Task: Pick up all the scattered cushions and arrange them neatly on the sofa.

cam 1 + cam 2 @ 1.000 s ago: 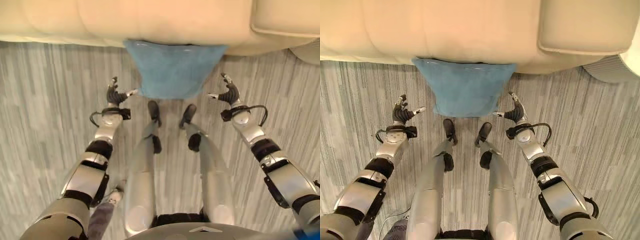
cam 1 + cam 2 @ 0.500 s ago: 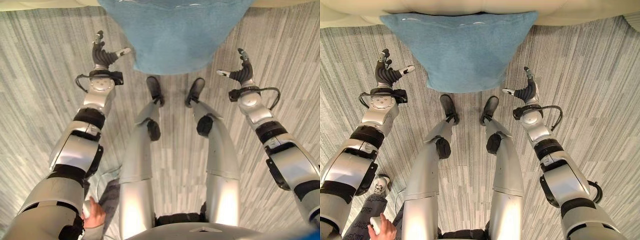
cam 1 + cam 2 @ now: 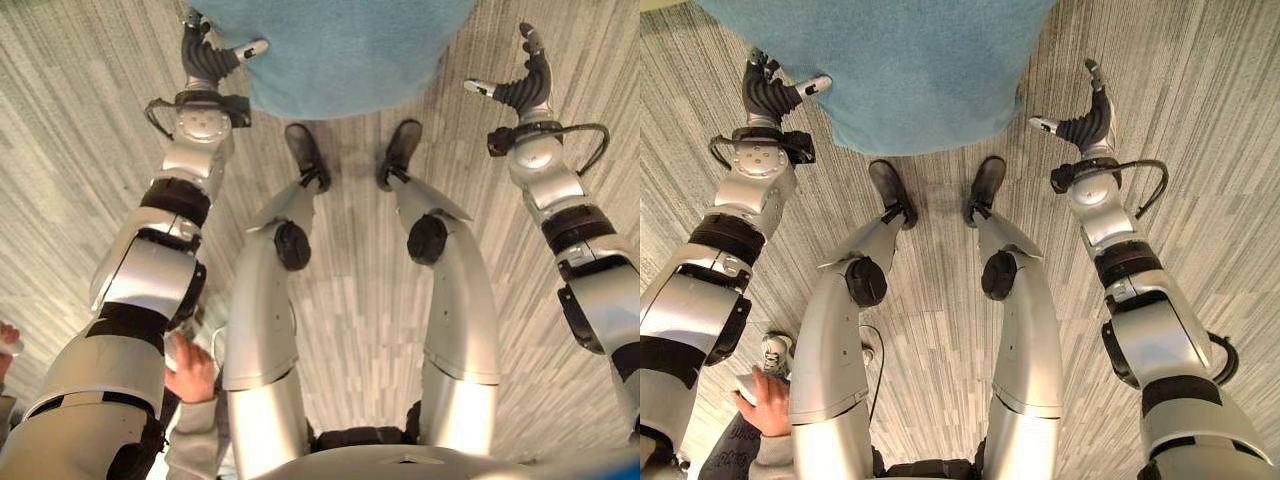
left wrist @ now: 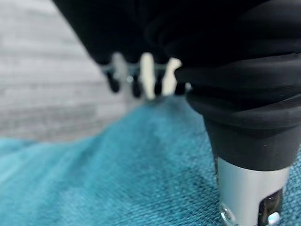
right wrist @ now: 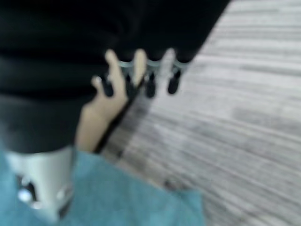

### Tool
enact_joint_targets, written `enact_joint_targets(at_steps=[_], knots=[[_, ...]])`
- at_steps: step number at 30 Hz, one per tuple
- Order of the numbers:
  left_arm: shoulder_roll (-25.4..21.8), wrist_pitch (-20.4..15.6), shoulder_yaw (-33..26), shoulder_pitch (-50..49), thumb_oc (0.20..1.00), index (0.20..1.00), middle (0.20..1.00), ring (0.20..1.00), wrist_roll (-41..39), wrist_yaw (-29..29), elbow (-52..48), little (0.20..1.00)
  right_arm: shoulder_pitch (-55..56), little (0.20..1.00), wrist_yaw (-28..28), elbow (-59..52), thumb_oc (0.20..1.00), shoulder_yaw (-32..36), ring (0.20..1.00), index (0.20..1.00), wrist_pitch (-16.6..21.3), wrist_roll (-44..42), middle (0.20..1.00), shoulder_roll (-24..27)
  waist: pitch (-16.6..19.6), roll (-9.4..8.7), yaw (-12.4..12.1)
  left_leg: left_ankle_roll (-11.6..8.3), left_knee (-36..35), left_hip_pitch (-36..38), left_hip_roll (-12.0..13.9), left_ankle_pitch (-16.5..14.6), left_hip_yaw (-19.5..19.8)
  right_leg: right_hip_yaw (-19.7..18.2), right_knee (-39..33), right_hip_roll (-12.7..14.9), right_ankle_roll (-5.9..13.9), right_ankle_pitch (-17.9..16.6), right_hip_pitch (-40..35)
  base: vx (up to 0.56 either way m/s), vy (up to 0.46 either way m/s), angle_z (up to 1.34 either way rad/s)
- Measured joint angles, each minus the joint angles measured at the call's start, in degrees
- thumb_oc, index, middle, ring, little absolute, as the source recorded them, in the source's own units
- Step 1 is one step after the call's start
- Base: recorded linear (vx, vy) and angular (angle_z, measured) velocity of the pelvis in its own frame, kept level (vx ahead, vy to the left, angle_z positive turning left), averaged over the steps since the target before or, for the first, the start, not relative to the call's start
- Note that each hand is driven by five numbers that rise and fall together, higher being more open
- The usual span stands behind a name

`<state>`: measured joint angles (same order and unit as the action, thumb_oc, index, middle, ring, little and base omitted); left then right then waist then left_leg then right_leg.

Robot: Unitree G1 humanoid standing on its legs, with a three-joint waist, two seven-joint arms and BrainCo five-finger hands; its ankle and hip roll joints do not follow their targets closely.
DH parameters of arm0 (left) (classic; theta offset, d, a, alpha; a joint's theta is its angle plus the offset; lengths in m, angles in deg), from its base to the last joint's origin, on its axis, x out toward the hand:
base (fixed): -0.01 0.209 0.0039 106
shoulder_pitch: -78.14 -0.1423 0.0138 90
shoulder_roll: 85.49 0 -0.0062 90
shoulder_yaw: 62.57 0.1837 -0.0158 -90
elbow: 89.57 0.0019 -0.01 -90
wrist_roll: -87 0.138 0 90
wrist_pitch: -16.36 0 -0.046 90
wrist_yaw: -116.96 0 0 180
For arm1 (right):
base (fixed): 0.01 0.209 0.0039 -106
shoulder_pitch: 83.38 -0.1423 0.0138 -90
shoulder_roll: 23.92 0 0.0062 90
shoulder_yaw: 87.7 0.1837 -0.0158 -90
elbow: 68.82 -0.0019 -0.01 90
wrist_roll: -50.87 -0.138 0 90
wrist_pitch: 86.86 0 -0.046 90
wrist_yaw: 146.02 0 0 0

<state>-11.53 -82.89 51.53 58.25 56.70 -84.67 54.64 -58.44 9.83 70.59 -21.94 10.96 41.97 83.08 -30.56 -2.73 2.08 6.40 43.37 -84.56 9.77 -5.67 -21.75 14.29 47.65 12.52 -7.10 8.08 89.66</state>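
A blue cushion (image 3: pixel 340 45) lies on the grey wood-look floor (image 3: pixel 60 150) in front of me, running out of the picture at the top. My left hand (image 3: pixel 205 60) stands at the cushion's left edge, open, fingers straight, its thumb reaching over the edge. In the left wrist view the blue fabric (image 4: pixel 117 179) lies right under that hand (image 4: pixel 244 94). My right hand (image 3: pixel 528 88) is open too, a short way off the cushion's right side, touching nothing. The right wrist view shows a cushion corner (image 5: pixel 141 202) beside it.
A person's hand (image 3: pixel 190 375) shows at the lower left, close behind my left arm. A beige shape (image 5: pixel 99 117) stands past the right hand's fingers. Striped floor (image 3: pixel 1200 100) stretches to both sides.
The view has dropped toward the floor and the sofa has left the top of the picture. Both hands have come closer alongside the cushion, the left one reaching its edge.
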Motion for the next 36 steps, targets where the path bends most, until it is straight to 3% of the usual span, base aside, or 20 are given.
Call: enact_joint_targets(at_steps=[4,12,19,20,21,22,30,33,34,35,36], knots=[[-0.1,0.1,2.8,1.2,1.000,1.000,1.000,1.000,-0.4,-0.1,-2.2,1.000,-4.9,1.000,0.2,1.3,1.000,-3.5,1.000,1.000,-0.2,-0.9,1.000,2.0,-0.1,0.14,-1.7,-0.04,1.2,-1.4,0.3,-0.1,0.3,0.0,1.6,0.1,-0.71,0.4,1.5,0.03,-0.056,0.03],[0.5,0.3,5.6,1.9,1.000,1.000,1.000,1.000,-0.5,-0.3,-3.2,1.000,-9.1,1.000,1.7,1.5,1.000,-8.1,1.000,1.000,-0.9,-2.3,1.000,1.2,0.0,0.35,-3.1,-0.07,3.0,-2.1,0.5,-0.5,1.3,0.1,3.3,0.2,-1.28,0.9,1.5,0.00,-0.008,0.01],[1.9,0.4,6.6,1.9,1.000,1.000,1.000,1.000,-1.6,-1.7,-3.3,1.000,-9.4,1.000,1.9,1.0,1.000,-10.0,1.000,1.000,-1.2,-8.0,1.000,-5.6,0.0,0.80,-3.2,0.11,5.4,-2.1,1.1,-1.1,1.4,0.1,4.9,0.4,-1.48,1.0,1.4,0.00,-0.001,-0.02],[2.1,0.4,6.5,1.8,1.000,1.000,1.000,1.000,-2.5,-2.1,-3.3,1.000,-9.4,0.664,1.9,1.0,0.664,-10.1,0.664,0.664,-1.2,-8.5,0.664,-6.7,0.0,0.83,-3.2,0.12,5.8,-2.0,1.3,-1.2,1.4,0.1,5.2,0.4,-1.53,1.0,1.2,0.00,0.000,0.00],[2.4,0.4,6.2,1.5,0.485,0.485,0.485,0.485,-2.9,-2.4,-3.3,0.485,-9.4,0.448,1.9,1.0,0.448,-10.2,0.448,0.448,-1.2,-9.1,0.448,-7.8,-0.1,0.92,-3.2,0.13,5.9,-1.8,1.4,-1.2,1.4,0.2,5.3,0.4,-1.57,1.0,1.0,0.00,0.000,0.00],[2.5,0.4,6.0,1.0,0.200,0.200,0.200,0.200,-3.6,-2.6,-3.4,0.200,-9.3,0.200,1.9,0.8,0.200,-10.7,0.200,0.200,-1.2,-9.7,0.200,-8.6,0.0,0.96,-3.2,0.13,6.2,-1.4,1.4,-1.2,1.5,0.2,5.5,0.3,-1.62,1.0,0.6,0.00,0.000,0.00],[-0.4,0.0,2.2,-3.5,0.200,0.200,0.200,0.200,-7.2,-3.7,-7.7,0.200,-5.9,0.200,4.2,-6.1,0.200,-10.5,0.200,0.200,-1.1,-10.2,0.200,-9.1,0.1,1.40,-4.6,-0.10,6.8,0.1,2.3,-0.9,1.8,0.6,5.7,-0.1,-1.53,0.8,-1.2,0.00,0.000,0.00],[0.0,-0.1,-0.5,-7.8,0.200,0.200,0.200,0.200,-7.3,-3.2,-11.4,0.200,-1.4,0.200,6.9,-12.5,0.200,-9.5,0.200,0.200,-1.1,-10.5,0.200,-4.9,0.1,1.59,-4.7,-0.06,6.3,3.8,2.2,-0.8,1.8,0.7,4.9,-0.1,-2.21,0.4,-5.1,-0.01,-0.008,-0.01],[1.1,-0.1,-0.9,-10.7,0.200,0.200,0.200,0.200,-7.3,-3.2,-12.8,0.200,0.6,0.200,7.3,-13.1,0.200,-9.0,0.200,0.200,-1.0,-10.5,0.200,-4.6,2.5,1.56,-4.5,-0.18,5.2,4.4,2.1,-0.8,1.8,0.7,3.5,-0.4,-1.64,0.5,-5.8,-0.07,-0.037,-0.06],[3.3,-0.2,-2.7,-14.9,0.200,0.200,0.200,0.200,-7.4,-3.2,-15.8,0.200,4.2,0.200,7.3,-15.2,0.200,-7.0,0.200,0.200,-0.3,-10.5,0.200,-4.6,8.3,1.75,-4.4,-0.50,2.9,2.0,1.5,-0.6,1.6,0.7,2.3,-0.5,0.33,-0.1,-3.1,-0.12,-0.052,0.02],[4.8,-0.1,-4.0,-15.8,0.200,0.200,0.200,0.200,-7.3,-3.2,-17.9,0.200,4.8,0.200,7.2,-16.6,0.200,-5.4,0.200,0.200,0.0,-10.5,0.200,-3.4,8.3,1.95,-4.4,-0.46,0.4,3.1,0.9,0.7,1.5,0.8,0.7,-0.4,1.05,-0.9,-4.1,-0.15,-0.054,0.13]])
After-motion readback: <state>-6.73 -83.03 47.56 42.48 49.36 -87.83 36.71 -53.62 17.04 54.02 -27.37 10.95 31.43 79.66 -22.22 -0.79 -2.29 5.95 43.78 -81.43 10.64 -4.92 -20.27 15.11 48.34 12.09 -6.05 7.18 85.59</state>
